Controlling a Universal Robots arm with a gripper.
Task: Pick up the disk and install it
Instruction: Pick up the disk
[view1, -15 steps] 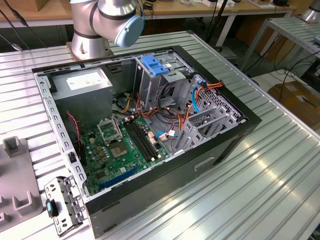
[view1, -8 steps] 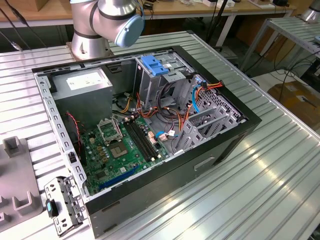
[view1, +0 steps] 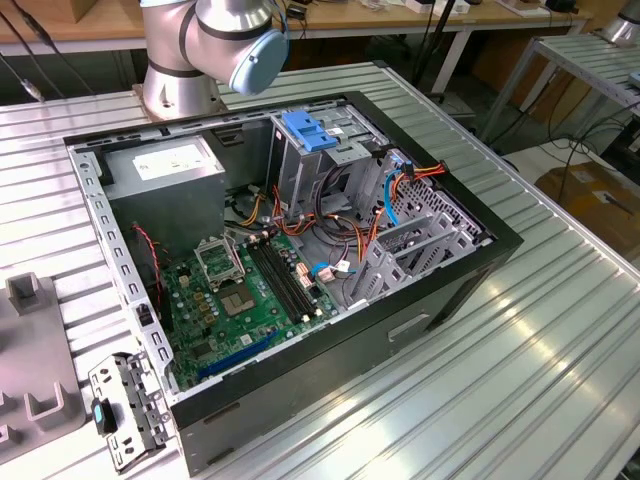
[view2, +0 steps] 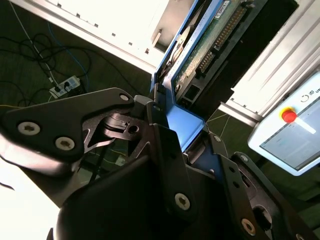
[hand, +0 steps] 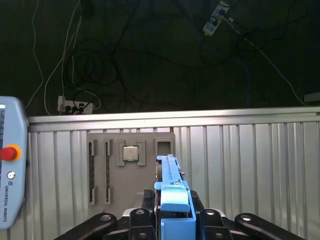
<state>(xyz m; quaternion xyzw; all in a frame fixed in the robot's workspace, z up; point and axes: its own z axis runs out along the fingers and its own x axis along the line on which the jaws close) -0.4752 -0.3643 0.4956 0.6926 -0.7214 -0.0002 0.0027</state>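
Second wrist view: gripper (view2: 184, 136) clamps flat blue-railed disk (view2: 206, 44).

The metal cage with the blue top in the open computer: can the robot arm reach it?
Probably yes: the black computer case lies open and nothing covers the grey metal cage with its blue plastic top. The arm's fingers grip the blue-railed disk.

A ribbed metal table (view1: 520, 340) stands near a wooden bench (view1: 60, 30), with cables (hand: 107, 60) strewn on the dark floor (hand: 165, 85).
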